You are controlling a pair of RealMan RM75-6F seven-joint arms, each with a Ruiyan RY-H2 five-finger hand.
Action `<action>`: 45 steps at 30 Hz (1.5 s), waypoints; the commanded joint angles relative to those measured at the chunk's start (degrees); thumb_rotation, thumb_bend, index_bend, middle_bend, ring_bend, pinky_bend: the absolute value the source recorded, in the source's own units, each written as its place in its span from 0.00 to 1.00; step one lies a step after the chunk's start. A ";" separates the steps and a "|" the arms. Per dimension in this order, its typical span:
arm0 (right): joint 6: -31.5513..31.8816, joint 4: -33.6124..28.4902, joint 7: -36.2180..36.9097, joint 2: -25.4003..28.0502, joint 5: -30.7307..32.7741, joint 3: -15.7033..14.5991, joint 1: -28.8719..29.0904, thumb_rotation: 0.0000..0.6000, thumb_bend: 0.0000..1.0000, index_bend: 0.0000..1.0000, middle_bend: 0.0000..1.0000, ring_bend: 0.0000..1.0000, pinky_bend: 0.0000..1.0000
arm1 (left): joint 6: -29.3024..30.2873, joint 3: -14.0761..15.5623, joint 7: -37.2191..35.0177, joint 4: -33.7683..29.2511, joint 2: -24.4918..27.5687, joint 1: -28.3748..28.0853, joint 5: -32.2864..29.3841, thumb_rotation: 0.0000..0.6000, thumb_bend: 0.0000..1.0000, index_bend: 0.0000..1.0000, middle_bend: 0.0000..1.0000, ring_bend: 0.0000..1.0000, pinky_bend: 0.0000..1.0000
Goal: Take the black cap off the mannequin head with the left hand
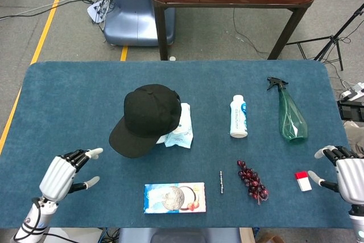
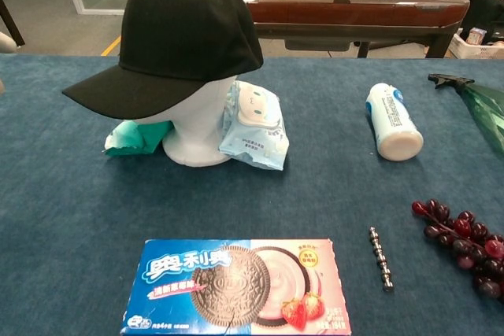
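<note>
The black cap (image 1: 147, 118) (image 2: 178, 35) sits on the white mannequin head (image 2: 201, 123), brim pointing toward the front left. My left hand (image 1: 61, 174) hovers over the table's front left, fingers spread and empty, a short way left of and nearer than the brim. Only a fingertip sliver (image 2: 6, 43) of it shows at the chest view's left edge. Far off at the front right corner, my right hand (image 1: 347, 169) is open with nothing in it.
A wipes pack (image 1: 181, 129) and a teal packet (image 2: 134, 135) lean on the mannequin base. A cookie box (image 1: 174, 197), metal chain (image 1: 221, 181), grapes (image 1: 253, 181), white bottle (image 1: 238, 116), green spray bottle (image 1: 291, 112) and small red-and-white eraser (image 1: 302, 180) lie on the blue table (image 1: 68, 106).
</note>
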 commanded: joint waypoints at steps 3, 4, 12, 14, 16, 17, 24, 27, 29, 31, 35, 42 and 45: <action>-0.94 0.05 0.12 0.10 0.35 0.01 0.30 1.00 0.05 0.49 0.48 0.40 0.56 | 0.36 -1.63 1.75 5.18 -5.02 -3.30 1.14 1.00 0.00 0.27 0.47 0.47 0.71; -1.10 0.05 0.14 0.12 0.41 0.02 0.36 1.00 0.05 0.49 0.48 0.40 0.56 | 0.16 -1.78 2.03 5.62 -5.51 -3.64 0.96 1.00 0.00 0.27 0.47 0.47 0.71; -2.10 0.12 0.28 0.18 0.82 0.07 0.67 1.00 0.05 0.49 0.48 0.40 0.56 | -1.09 -2.83 3.26 7.76 -8.07 -6.37 -0.71 1.00 0.00 0.28 0.47 0.48 0.71; -2.26 0.10 0.41 0.24 0.82 0.05 0.73 1.00 0.05 0.49 0.48 0.40 0.56 | -1.17 -2.91 3.30 7.80 -8.51 -6.86 -0.94 1.00 0.00 0.29 0.47 0.48 0.71; -2.36 0.10 0.45 0.27 0.85 0.07 0.77 1.00 0.05 0.49 0.48 0.40 0.56 | -1.32 -3.02 3.62 7.93 -9.04 -7.50 -1.08 1.00 0.00 0.29 0.48 0.48 0.71; -2.41 0.12 0.44 0.26 0.89 0.09 0.79 1.00 0.05 0.49 0.48 0.40 0.56 | -1.37 -3.12 3.88 8.08 -9.38 -7.85 -1.18 1.00 0.00 0.29 0.48 0.49 0.71; -2.92 0.19 0.53 0.26 1.16 0.14 0.97 1.00 0.05 0.49 0.48 0.40 0.56 | -1.04 -3.94 4.80 9.87 -11.80 -9.51 -2.23 1.00 0.00 0.31 0.50 0.50 0.73; -3.05 0.20 0.70 0.36 1.21 0.11 0.98 1.00 0.05 0.49 0.48 0.40 0.56 | -1.55 -3.93 5.70 10.29 -12.35 -10.12 -2.70 1.00 0.00 0.31 0.51 0.51 0.73; -3.06 0.20 0.89 0.42 1.14 0.11 0.99 1.00 0.05 0.49 0.48 0.40 0.56 | -1.92 -3.90 6.09 10.58 -12.69 -10.53 -3.07 1.00 0.00 0.31 0.51 0.51 0.73; -3.03 0.19 1.02 0.46 1.13 0.11 0.97 1.00 0.05 0.49 0.48 0.40 0.56 | -2.23 -3.95 6.08 10.63 -12.98 -10.75 -3.70 1.00 0.00 0.31 0.51 0.51 0.73; -3.29 0.23 0.86 0.41 1.27 0.10 1.05 1.00 0.05 0.49 0.48 0.40 0.56 | -2.98 -4.24 6.34 10.57 -13.61 -11.22 -5.31 1.00 0.00 0.31 0.51 0.51 0.73; -3.68 0.24 0.74 0.37 1.45 0.10 1.19 1.00 0.05 0.49 0.48 0.40 0.56 | -2.57 -5.06 4.73 11.00 -15.58 -11.86 -7.50 1.00 0.00 0.32 0.52 0.51 0.74; -3.74 0.21 0.75 0.38 1.42 0.06 1.21 1.00 0.05 0.49 0.48 0.40 0.56 | -2.82 -5.57 3.69 10.14 -16.03 -11.94 -9.09 1.00 0.00 0.33 0.52 0.52 0.74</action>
